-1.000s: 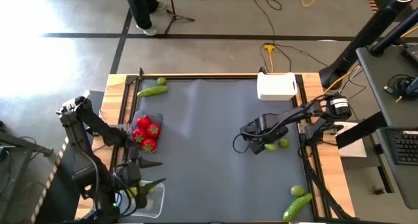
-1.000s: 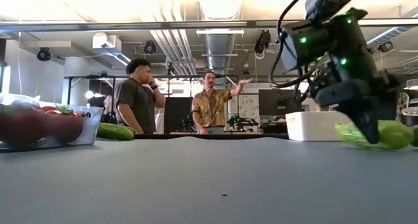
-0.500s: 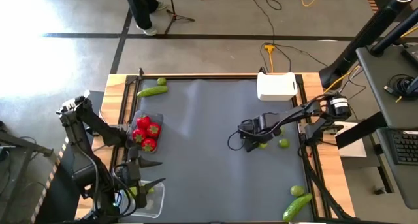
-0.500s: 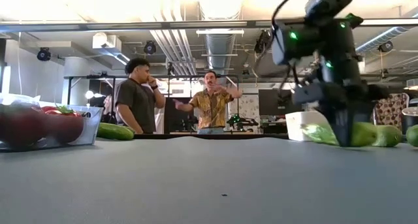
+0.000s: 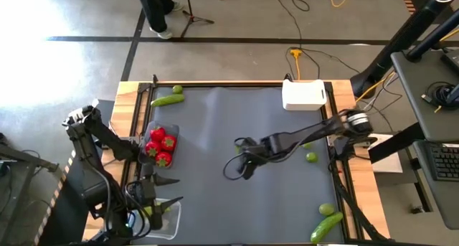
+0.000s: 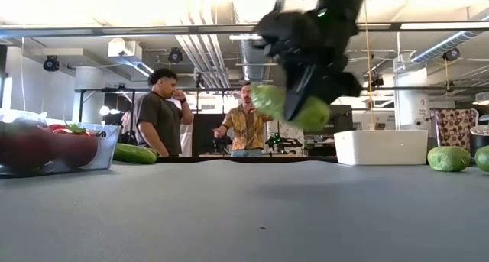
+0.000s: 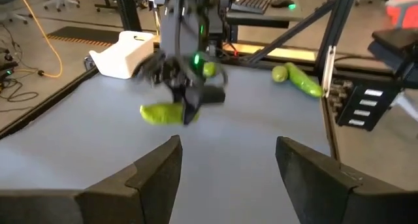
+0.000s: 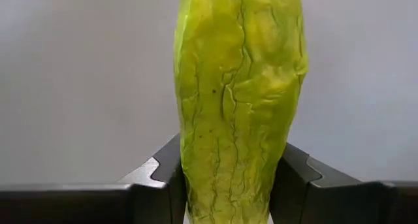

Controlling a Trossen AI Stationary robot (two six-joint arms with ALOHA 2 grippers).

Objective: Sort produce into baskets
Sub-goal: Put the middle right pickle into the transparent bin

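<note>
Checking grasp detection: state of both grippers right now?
Left gripper: open, empty, at the table's near-left corner.
Right gripper: shut on the green cucumber-like piece, lifted over mid-table.

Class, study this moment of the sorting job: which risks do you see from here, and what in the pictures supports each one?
1. The right gripper holds the long wrinkled green cucumber-like piece in the air above the grey table mat. Most of the piece sticks out beyond the fingers, so it might swing or slip out.
2. The clear plastic tub sits under the left gripper, so the arms may crowd each other if the piece goes there.
</note>
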